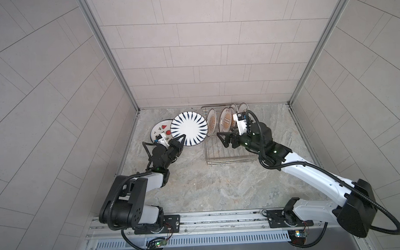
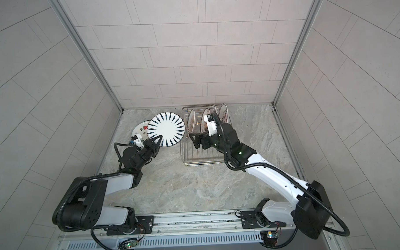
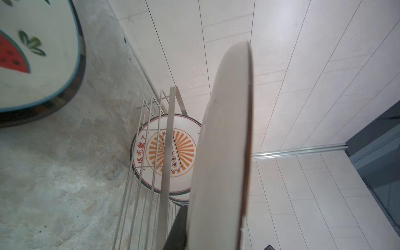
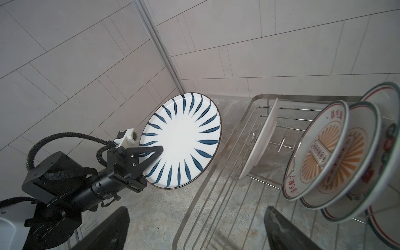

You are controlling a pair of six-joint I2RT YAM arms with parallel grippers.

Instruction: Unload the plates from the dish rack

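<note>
1. Gripping the striped plate [image 1: 189, 129] by its near rim, the left gripper [image 1: 180, 139] holds it tilted just left of the rack [image 1: 227, 156] in both top views. The plate overlaps the melon plate [image 1: 160, 130], which lies flat on the table [image 1: 219, 186]. The right gripper [image 1: 223, 140] hangs over the rack, jaws wide and empty. Sunburst plates [image 1: 226, 121] stand upright in the rack's far half.
2. In the left wrist view, the striped plate [image 3: 223, 151] shows its plain back, edge-on, with a dark finger [image 3: 178, 227] against it. Beyond it stands the rack [image 3: 166, 162] with one of the sunburst plates [image 3: 186, 138]. The melon plate [image 3: 32, 65] lies apart.
3. In the right wrist view, the left gripper [image 4: 159, 150] pinches the striped plate [image 4: 184, 140], one finger across its face. The right gripper [image 4: 195, 208] is spread wide above the rack [image 4: 303, 96]. There a sunburst plate [image 4: 262, 138] leans alone, its plain back showing, and the others stand close together.
</note>
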